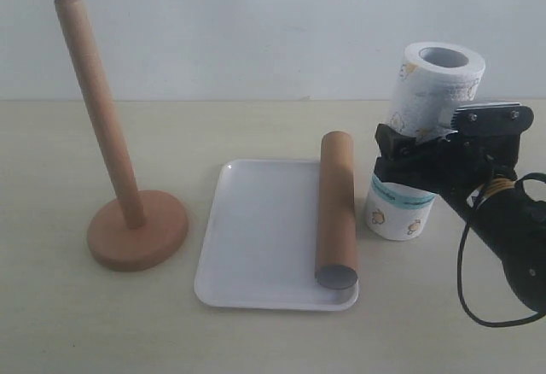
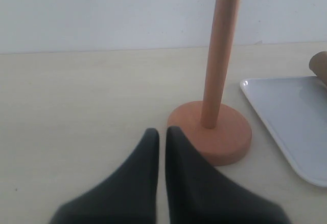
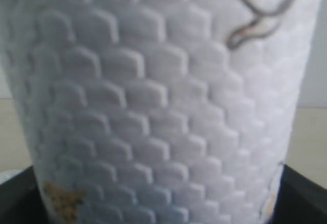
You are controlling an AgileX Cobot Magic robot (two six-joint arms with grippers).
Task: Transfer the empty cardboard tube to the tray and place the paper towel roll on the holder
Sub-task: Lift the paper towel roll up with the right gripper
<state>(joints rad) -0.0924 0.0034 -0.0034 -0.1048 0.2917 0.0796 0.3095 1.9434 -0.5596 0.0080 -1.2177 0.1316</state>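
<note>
The paper towel roll (image 1: 424, 109) stands on the table at the right, leaning slightly, with my right gripper (image 1: 416, 167) shut on its middle. In the right wrist view the roll (image 3: 163, 96) fills the picture, and black fingers (image 3: 11, 196) show at both lower corners. The empty cardboard tube (image 1: 337, 207) lies lengthwise along the right side of the tray (image 1: 256, 237). The holder (image 1: 128, 212) stands upright at the left with its post bare. My left gripper (image 2: 162, 134) is shut and empty, well above the table and well back from the holder.
The tray's near corner (image 2: 286, 111) and one end of the tube (image 2: 320, 66) show beside the holder in the left wrist view. A black cable (image 1: 467, 289) loops under the right arm. A pale wall closes the back of the table.
</note>
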